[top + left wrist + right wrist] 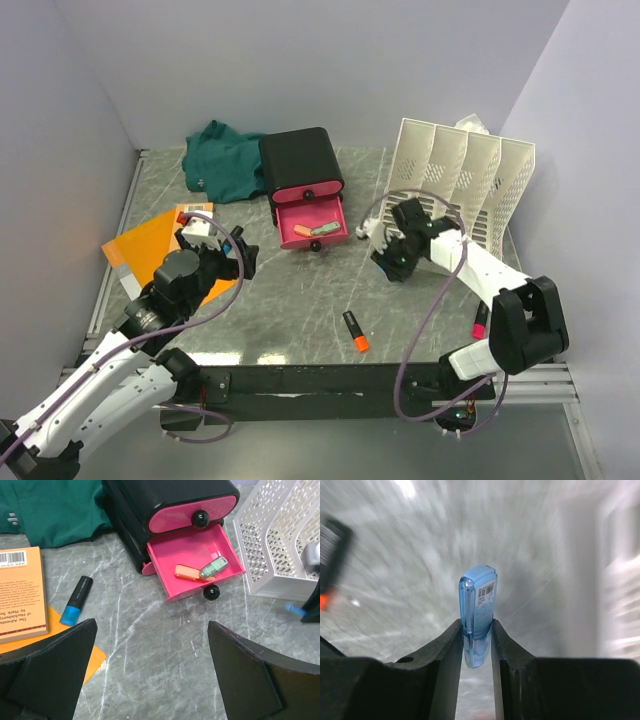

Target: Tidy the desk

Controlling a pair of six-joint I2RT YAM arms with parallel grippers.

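The readable print is on the orange book (20,595) at the left. It has a barcode at its top corner and lines cut off by the edge of view, something like "of Huckleberr…" and "by Mark…". It lies on an orange sheet (145,245).

The other label is a small barcode sticker, its digits too fine to read, on a pale blue translucent stick (479,610). The right pincer (477,635) grips this stick upright between narrowed jaws, and everything behind it is smeared by motion. The left pincer (150,630) stands wide apart with nothing in it, hovering above the bare stone near the book.

The grey-green veined tabletop (300,300) fills the space in front of both arms, with a black rail along its near edge.

- **Blue-tipped marker:** a black marker with a blue tip (76,601) lies just beside the book.
- **Drawer box:** a black drawer box (300,160) sits at the back. Its lower pink drawer (192,555) is pulled out between the two arms and holds an orange piece (187,572) and a green stick (213,567).
- **Cloth:** a green cloth (222,160) is bunched against the box's left side.
- **File rack:** a white slotted rack (465,180) stands close behind the right arm.
- **Orange-tipped marker:** a black marker with an orange tip (355,332) lies alone near the front.
- **Pink pen:** a pink pen (480,320) lies by the right arm's base.
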